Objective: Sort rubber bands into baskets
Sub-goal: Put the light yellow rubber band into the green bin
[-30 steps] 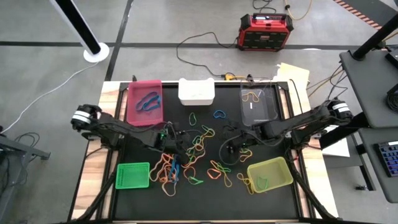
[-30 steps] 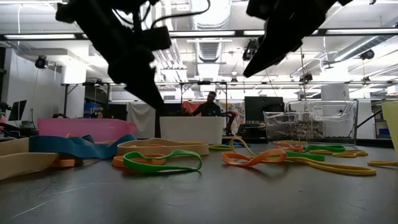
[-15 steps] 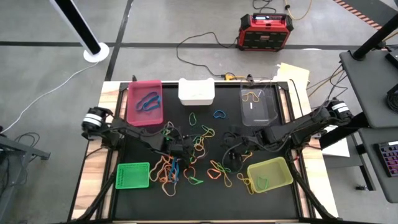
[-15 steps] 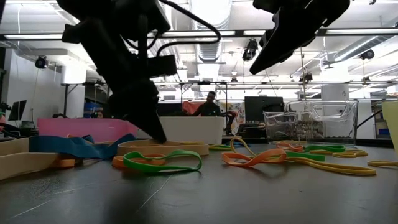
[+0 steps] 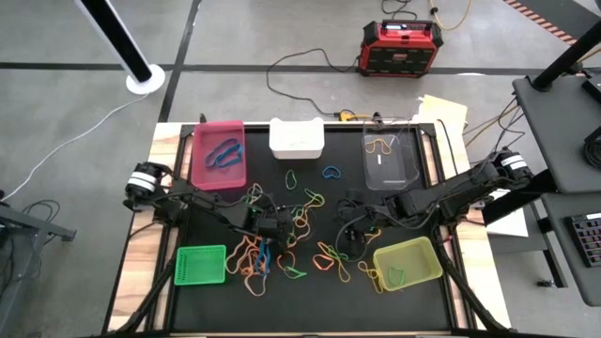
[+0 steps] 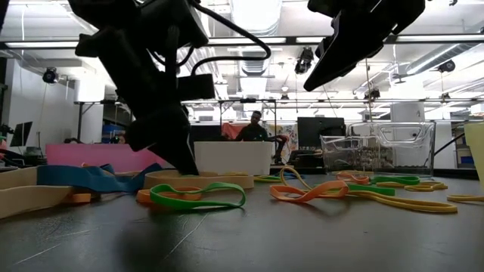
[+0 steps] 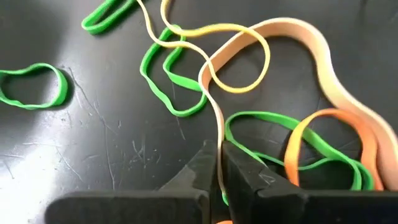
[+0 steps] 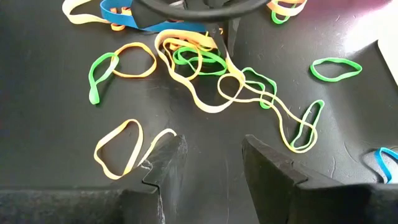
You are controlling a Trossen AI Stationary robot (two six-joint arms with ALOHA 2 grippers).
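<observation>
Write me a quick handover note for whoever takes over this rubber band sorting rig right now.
Left tool: shut on a thin tan band, down in the pile at mid-table.
Right tool: open, empty, hovering over the mat right of the pile.
Done: blue bands in the pink basket, an orange one in the clear basket, a green one in the yellow-green basket.
Left: most rubber bands remain loose on the mat; the white basket and green basket look empty.
</observation>
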